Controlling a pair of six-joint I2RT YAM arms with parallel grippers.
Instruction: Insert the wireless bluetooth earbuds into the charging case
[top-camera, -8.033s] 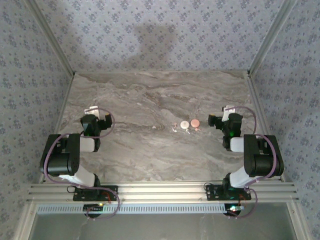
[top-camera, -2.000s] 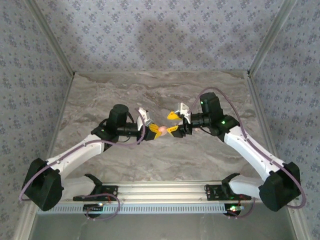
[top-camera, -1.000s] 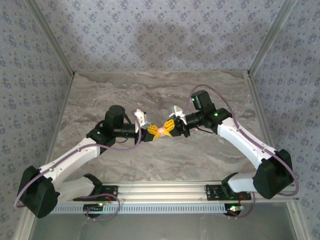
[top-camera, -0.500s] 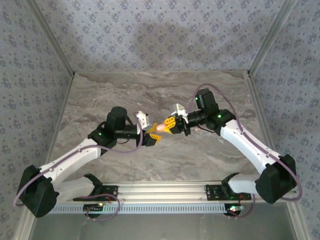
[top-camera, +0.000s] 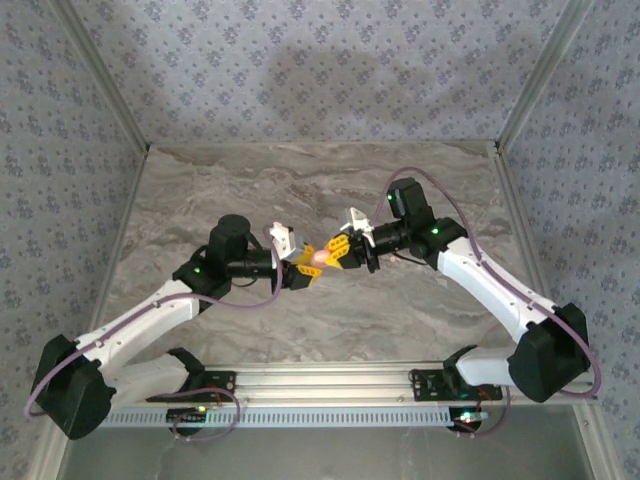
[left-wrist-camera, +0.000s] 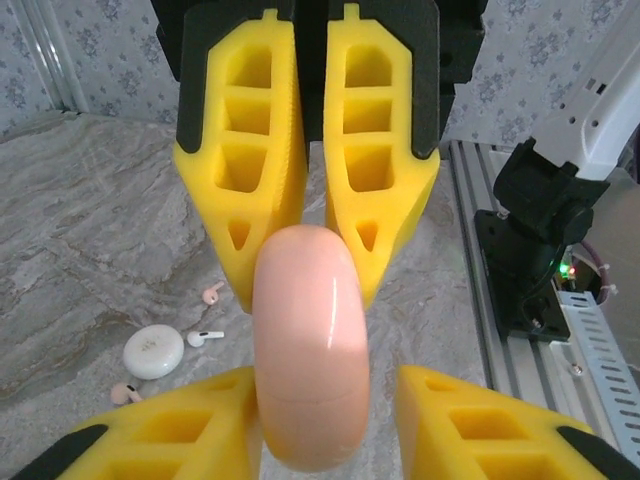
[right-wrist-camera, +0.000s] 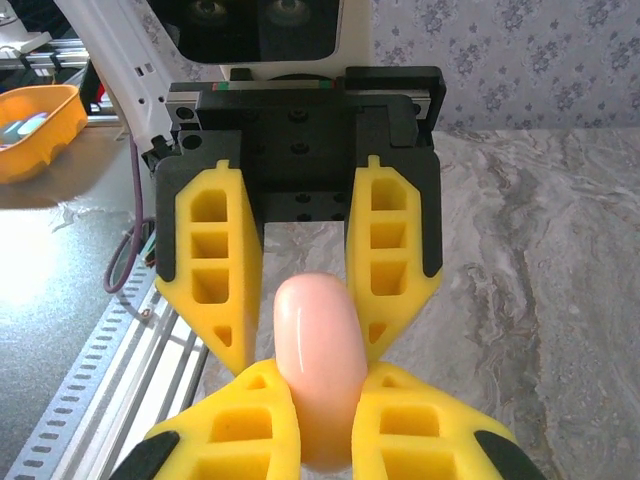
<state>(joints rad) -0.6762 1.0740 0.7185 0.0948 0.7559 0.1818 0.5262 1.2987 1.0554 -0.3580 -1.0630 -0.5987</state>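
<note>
A salmon-pink rounded charging case (top-camera: 320, 257) hangs edge-on above the middle of the table. My right gripper (right-wrist-camera: 325, 380) is shut on it, both yellow fingers pressed to its sides. My left gripper (left-wrist-camera: 325, 388) faces it from the other side and is open. Its left finger (left-wrist-camera: 190, 425) lies against the case (left-wrist-camera: 312, 340), while its right finger (left-wrist-camera: 480, 425) stands off with a gap. Down on the marble, small earbuds, one white (left-wrist-camera: 205, 338) and two pink (left-wrist-camera: 212, 293) (left-wrist-camera: 125, 392), lie around a white round disc (left-wrist-camera: 152, 352).
The two arms meet tip to tip over the table's centre (top-camera: 300, 310). The aluminium rail (top-camera: 330, 385) with the arm bases runs along the near edge. Patterned walls close in the back and both sides.
A second ago both grippers met at the case. The left gripper then dropped slightly back with its jaws apart and has now come up around the case again. The right gripper has kept its hold.
</note>
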